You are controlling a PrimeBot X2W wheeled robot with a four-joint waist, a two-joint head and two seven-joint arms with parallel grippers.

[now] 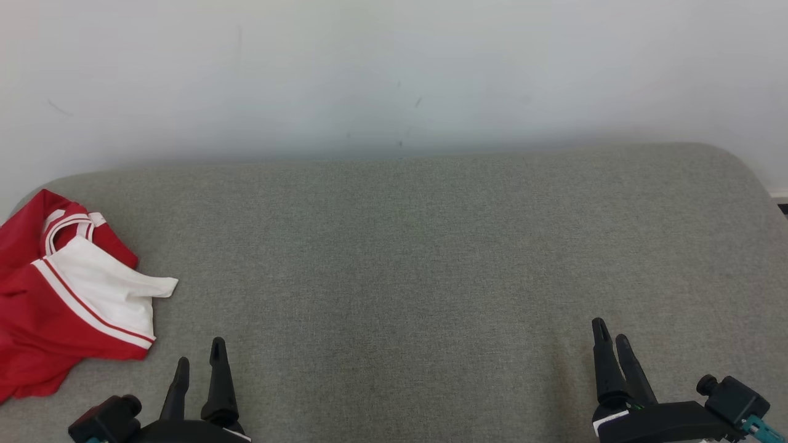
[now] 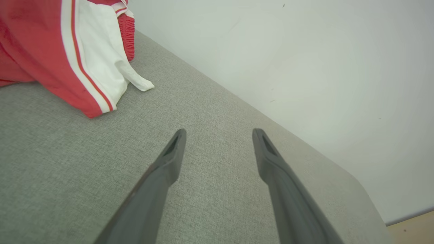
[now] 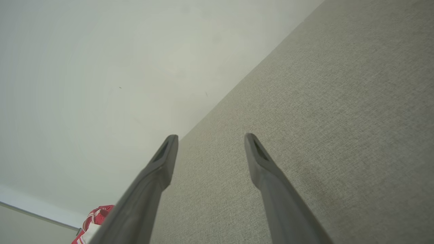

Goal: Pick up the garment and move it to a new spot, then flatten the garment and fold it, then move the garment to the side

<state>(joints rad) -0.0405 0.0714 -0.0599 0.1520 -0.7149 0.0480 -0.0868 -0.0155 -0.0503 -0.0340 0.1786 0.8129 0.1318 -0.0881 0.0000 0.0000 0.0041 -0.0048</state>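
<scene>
1. A grey woven-fabric surface (image 1: pixel 406 258) spreads across the head view from left to right. It looks padded, and its two far corners are rounded.
2. Its far edge meets a plain white wall (image 1: pixel 394 74) that carries a few faint dark scuffs.
3. The fabric lies flat and even, without folds, and the weave shows clearly in both wrist views.
4. In the left wrist view, a small patch of tan floor (image 2: pixel 413 227) shows beyond one rounded corner, at the foot of the wall.
5. The garment (image 1: pixel 68 301) lies crumpled at the left side of the surface and is cut off by the left edge of the head view. It is red with a white panel edged in red and white stripes, and one white corner points right.
6. The left gripper (image 1: pixel 200 351) sits at the near left, just right of the garment and not touching it. Its two dark fingers stand apart, with bare fabric between them.
7. The right gripper (image 1: pixel 610 329) sits at the near right, well apart from the garment. Its wrist view shows its fingers spread wide and holding nothing.
</scene>
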